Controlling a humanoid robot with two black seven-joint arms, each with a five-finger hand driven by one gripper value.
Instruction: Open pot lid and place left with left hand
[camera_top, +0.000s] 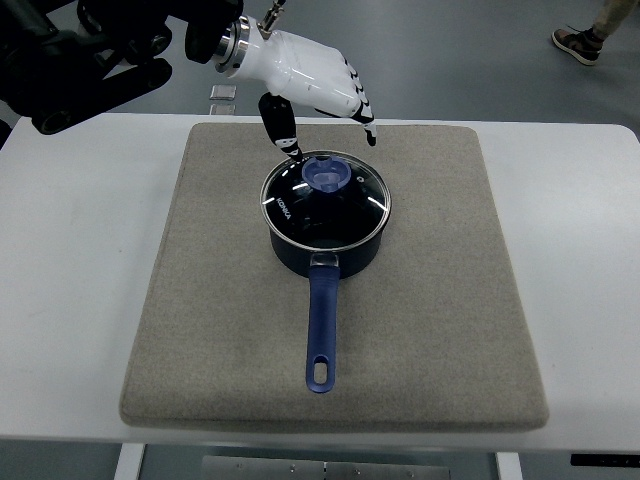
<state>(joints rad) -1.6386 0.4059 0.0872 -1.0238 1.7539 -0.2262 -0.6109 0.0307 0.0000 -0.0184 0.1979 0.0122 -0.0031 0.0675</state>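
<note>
Left hand (318, 92) hovered just behind pot (325, 225), fingers loosely spread, gripping nothing. Lid (325, 195) sat closed on pot, mid-mat (200, 330) (handle toward robot). Best approach, judged: descend onto blue knob (327, 174), pinch centrally, lift straight, then carry left.

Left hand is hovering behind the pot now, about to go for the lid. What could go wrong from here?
1. The left hand sits behind the lid knob, not over it; closing from there might catch the glass lid rim instead and let it slip.
2. The saucepan stands free on the grey mat, so an off-centre pull could drag or tip it, swinging the long blue handle.
3. The right hand is out of view and cannot steady the pan.
</note>
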